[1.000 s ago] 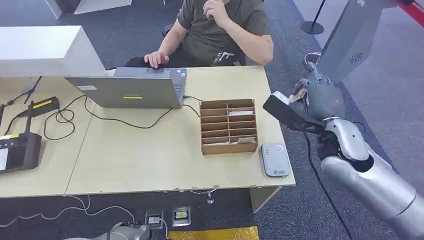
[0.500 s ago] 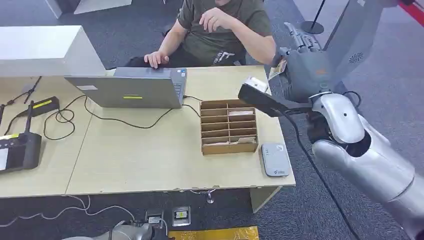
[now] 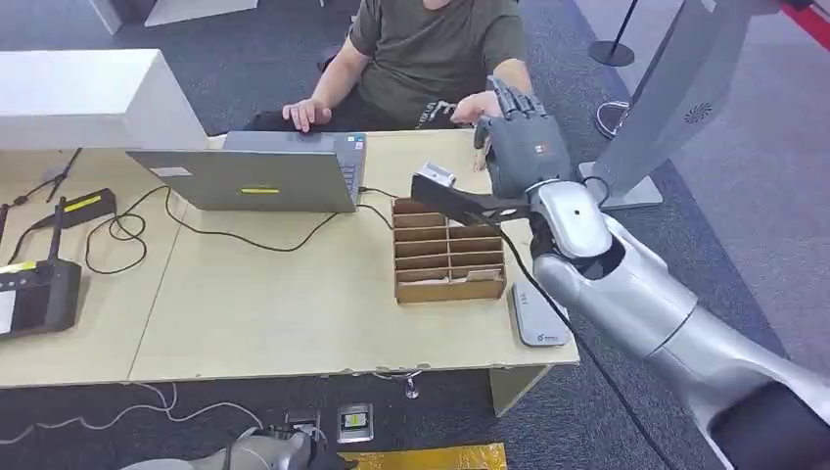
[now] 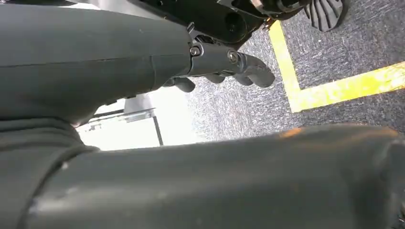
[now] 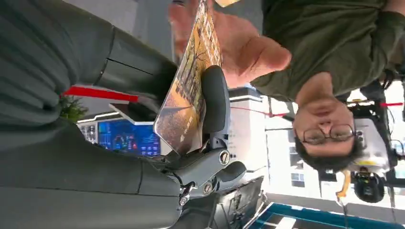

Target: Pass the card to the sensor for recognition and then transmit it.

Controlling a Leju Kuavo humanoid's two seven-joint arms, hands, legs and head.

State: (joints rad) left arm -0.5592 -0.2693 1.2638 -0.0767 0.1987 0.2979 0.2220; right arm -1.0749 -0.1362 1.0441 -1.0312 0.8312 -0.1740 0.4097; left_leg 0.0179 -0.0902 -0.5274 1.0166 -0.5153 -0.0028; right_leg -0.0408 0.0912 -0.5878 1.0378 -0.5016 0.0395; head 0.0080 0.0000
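Your right robot hand [image 3: 516,137] has swung over the last second from beside the surface's right edge, up and across to the far edge of the surface [image 3: 294,294], and it now sits directly in front of the seated person [image 3: 431,49]. It is grasping the card [image 5: 188,90], a yellow printed one pinched between thumb and fingers [image 5: 215,100], as the right wrist view shows plainly. In that same view the person's hand [image 5: 239,47] is open right behind the card's far end and looks to be touching or about to take it, though you cannot tell whether their fingers have closed on it. The head view shows that hand [image 3: 477,106] meeting your robot hand above the cardboard sorter box [image 3: 448,247]. The grey sensor pad [image 3: 539,311] lies near the front right corner of the surface, well apart from the card now, so the arm has carried the card away from the reader and you are judged to be in the handover step. Hold the grasp steady until the person clearly has the card, since loosening early could drop it into the sorter box or onto the laptop [image 3: 259,174]. Your left robot hand [image 4: 224,67] hangs low over the carpet, fingers curled in with nothing in them.
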